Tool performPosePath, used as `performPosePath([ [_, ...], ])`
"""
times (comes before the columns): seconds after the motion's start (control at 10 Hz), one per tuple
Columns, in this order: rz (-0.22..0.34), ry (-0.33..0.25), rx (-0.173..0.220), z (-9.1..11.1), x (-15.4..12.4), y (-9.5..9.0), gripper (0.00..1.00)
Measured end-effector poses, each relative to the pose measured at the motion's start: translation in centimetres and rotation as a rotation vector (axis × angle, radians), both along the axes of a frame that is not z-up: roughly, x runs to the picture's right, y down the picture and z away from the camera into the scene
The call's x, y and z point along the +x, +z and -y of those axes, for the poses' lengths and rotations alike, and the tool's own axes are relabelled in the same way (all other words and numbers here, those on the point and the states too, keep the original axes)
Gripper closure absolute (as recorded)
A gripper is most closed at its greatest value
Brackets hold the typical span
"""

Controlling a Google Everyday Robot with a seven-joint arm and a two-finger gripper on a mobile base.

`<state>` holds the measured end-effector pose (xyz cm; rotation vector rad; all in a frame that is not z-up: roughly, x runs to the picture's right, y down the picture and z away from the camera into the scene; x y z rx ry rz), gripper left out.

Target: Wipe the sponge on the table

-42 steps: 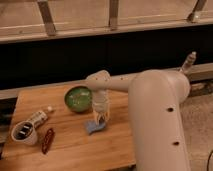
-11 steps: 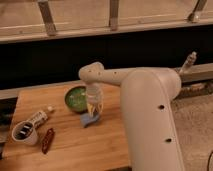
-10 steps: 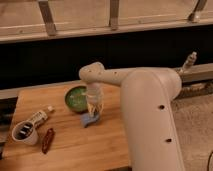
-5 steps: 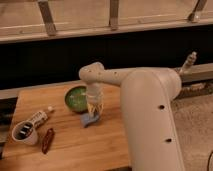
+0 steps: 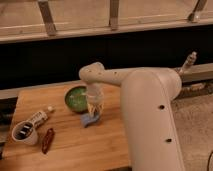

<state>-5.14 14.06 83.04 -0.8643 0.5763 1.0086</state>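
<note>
The sponge point(image 5: 89, 119), a small light-blue pad, hangs a little above the wooden table point(image 5: 70, 150) just right of the green bowl. My gripper point(image 5: 94, 110) points straight down onto the sponge's far right edge, shut on it and holding it a little above the tabletop. The arm's big white body fills the right half of the view and hides the table's right side.
A round green bowl point(image 5: 76, 98) sits directly left of the gripper, almost touching it. At the left edge stand a white cup point(image 5: 24, 133) with dark items, a small lying bottle point(image 5: 39, 118) and a slim reddish-brown object point(image 5: 47, 140). A dark wall runs behind the table.
Since the oldest frame the gripper and sponge have moved a little left and farther back, toward the bowl. Over the last second nothing visibly moved.
</note>
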Motion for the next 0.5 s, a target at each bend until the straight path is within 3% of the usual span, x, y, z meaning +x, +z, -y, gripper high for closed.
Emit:
performPosePath([
  [0.5, 0.0, 0.0, 0.0, 0.0, 0.02, 0.0, 0.41],
])
